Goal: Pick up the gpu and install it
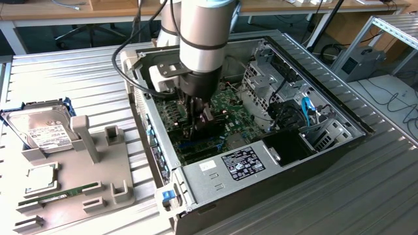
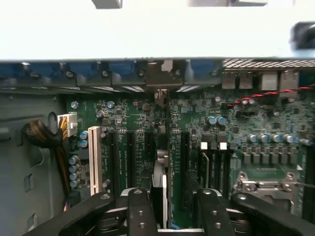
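While the black gripper (image 2: 170,209) hangs inside the open dark computer case (image 1: 339,122) with its jaws spread, the slim dark gpu (image 2: 160,172) stands edge-on between its fingers, seated upright on the green motherboard (image 2: 275,123) directly beneath.

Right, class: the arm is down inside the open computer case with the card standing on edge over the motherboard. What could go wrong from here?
1. The slim dark gpu card stands edge-on between the gripper's open jaws; if it is not fully seated in its slot, it could tilt or sit crooked.
2. The jaws flank the card closely, so lifting off-line might drag it.
3. The green motherboard has small capacitors nearby that the arm could knock.
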`<state>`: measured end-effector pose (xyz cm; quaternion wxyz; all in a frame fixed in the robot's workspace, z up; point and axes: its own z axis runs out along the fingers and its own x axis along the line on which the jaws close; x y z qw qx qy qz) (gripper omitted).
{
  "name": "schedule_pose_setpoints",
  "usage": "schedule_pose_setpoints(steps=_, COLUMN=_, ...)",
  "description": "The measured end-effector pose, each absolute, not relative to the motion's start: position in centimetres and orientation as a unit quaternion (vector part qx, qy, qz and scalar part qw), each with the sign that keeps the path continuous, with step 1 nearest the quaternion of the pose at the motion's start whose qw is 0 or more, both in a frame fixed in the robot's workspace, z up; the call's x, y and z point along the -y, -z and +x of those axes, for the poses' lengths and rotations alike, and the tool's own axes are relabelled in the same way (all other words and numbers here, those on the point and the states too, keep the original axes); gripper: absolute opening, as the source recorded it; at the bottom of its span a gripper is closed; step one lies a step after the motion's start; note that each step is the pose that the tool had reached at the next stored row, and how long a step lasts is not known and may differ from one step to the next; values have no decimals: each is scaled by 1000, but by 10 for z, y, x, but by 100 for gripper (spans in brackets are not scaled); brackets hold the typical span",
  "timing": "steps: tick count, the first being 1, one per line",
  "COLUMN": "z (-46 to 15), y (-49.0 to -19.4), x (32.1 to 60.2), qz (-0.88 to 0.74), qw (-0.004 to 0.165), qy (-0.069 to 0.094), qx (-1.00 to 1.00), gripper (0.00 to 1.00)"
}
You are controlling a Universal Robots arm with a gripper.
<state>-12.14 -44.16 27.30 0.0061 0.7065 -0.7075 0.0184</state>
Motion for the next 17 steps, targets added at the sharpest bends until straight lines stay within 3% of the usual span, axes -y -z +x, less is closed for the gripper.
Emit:
schedule_pose_setpoints(steps=6, z=-121, y=-284, x=439, qz=707, qw=7, qy=-18, qx=707, gripper=38)
schedule_pose_setpoints(steps=7, z=-121, y=-284, x=439, qz=706, qw=7, qy=-18, qx=707, gripper=32)
schedule_pose_setpoints(steps=8, z=-120, y=-284, x=439, qz=706, qw=8, qy=-17, qx=707, gripper=32)
schedule_pose_setpoints(steps=11, z=-116, y=-284, x=440, qz=707, qw=12, qy=-13, qx=707, gripper=13)
schedule_pose_setpoints(steps=17, z=-104, y=-283, x=442, qz=707, qw=21, qy=-4, qx=707, gripper=11)
